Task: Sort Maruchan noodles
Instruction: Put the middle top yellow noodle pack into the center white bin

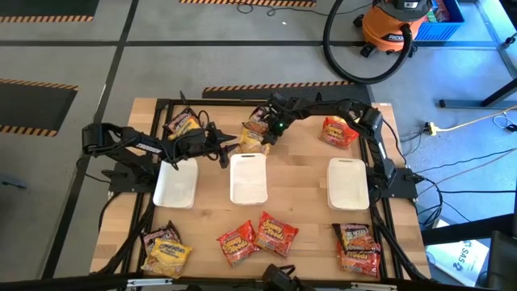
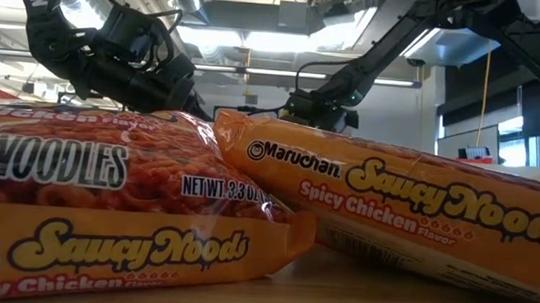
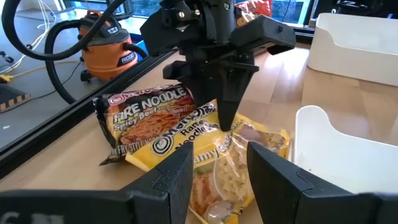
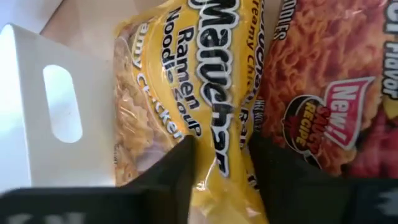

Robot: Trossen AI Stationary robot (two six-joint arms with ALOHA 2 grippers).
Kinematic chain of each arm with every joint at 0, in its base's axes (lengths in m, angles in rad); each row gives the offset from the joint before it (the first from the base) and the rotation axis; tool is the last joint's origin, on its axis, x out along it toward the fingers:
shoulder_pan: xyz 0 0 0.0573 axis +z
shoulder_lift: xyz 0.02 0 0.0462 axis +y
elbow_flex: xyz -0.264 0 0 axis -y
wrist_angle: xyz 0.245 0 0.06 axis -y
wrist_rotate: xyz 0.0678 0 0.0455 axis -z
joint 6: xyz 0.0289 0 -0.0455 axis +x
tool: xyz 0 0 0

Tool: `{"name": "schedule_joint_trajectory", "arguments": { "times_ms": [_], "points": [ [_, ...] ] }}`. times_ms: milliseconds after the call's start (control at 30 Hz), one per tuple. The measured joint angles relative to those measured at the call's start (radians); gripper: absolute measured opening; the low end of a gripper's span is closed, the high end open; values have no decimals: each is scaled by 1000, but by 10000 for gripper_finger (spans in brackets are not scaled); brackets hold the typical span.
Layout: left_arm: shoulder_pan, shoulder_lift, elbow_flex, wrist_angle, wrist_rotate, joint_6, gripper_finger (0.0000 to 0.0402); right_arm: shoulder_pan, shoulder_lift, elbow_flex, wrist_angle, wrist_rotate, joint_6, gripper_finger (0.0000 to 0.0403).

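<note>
Three white trays [image 1: 175, 184] sit in a row across the table, with packets scattered around them: two at the near left, two near centre, about three near right, one far right, two far left. Right gripper [image 4: 221, 163] comes down at a slant astride the yellow Creamy Chicken packet [image 4: 180, 106] just behind the middle tray [image 1: 248, 178], fingers closing across its long axis. Left gripper [image 3: 217, 180] hovers just beside, half-open and empty.

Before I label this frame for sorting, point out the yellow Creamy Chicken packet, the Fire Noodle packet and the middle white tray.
yellow Creamy Chicken packet [image 4: 211, 118], right wrist view, printed face.
Fire Noodle packet [image 3: 146, 115], left wrist view, front label.
middle white tray [image 1: 248, 179], high view, bare floor.
</note>
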Motion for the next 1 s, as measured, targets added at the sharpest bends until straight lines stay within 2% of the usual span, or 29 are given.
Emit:
{"name": "schedule_joint_trajectory", "arguments": {
  "times_ms": [133,200,367,733,1000],
  "points": [
    [0,0,0,0,-6,0,144,0,0,0,1,-3,-47,29],
    [0,0,0,0,-8,0,144,1,-1,1,3,-1,-66,9],
    [0,0,0,0,-8,1,144,4,-34,-1,-12,86,-126,5],
    [0,0,0,1,-13,8,144,78,-165,-2,-3,391,-323,0],
    [0,0,0,46,-19,19,144,145,-174,-2,10,502,-416,0]
  ]
}}
